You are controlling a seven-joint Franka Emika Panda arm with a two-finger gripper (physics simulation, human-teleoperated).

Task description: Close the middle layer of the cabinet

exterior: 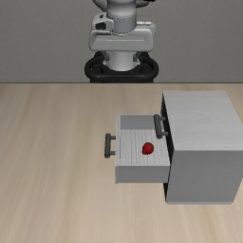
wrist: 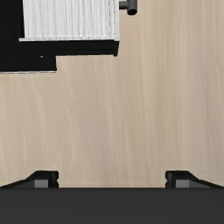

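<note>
The table (exterior: 57, 142) is pale wood with a fine straight grain, flat and matt. On it, toward the exterior view's right, stands one cabinet (exterior: 201, 128), a plain grey box with square edges and a smooth top. One drawer (exterior: 133, 166) stands pulled well out of it toward the exterior view's left, a shallow light-grey tray with a faintly ribbed floor. One small, rounded red object (exterior: 149, 149) lies inside it, close to the cabinet's front. The drawer's handle (exterior: 109, 144), a dark bar, sits on its outer face. A second dark handle (exterior: 160, 124) lies against the cabinet's front just above the open drawer, so two handles can be counted.

From the wrist, the gripper (wrist: 112, 178) hangs over bare wood, its two dark fingertips (wrist: 42, 178) spread wide, released and touching nothing. Beyond them lie the drawer's ribbed pale panel (wrist: 70, 17) and its dark handle (wrist: 129, 7), well apart from the fingers.

Farthest back stands the arm (exterior: 121, 38), white and rounded, on a black base.
</note>
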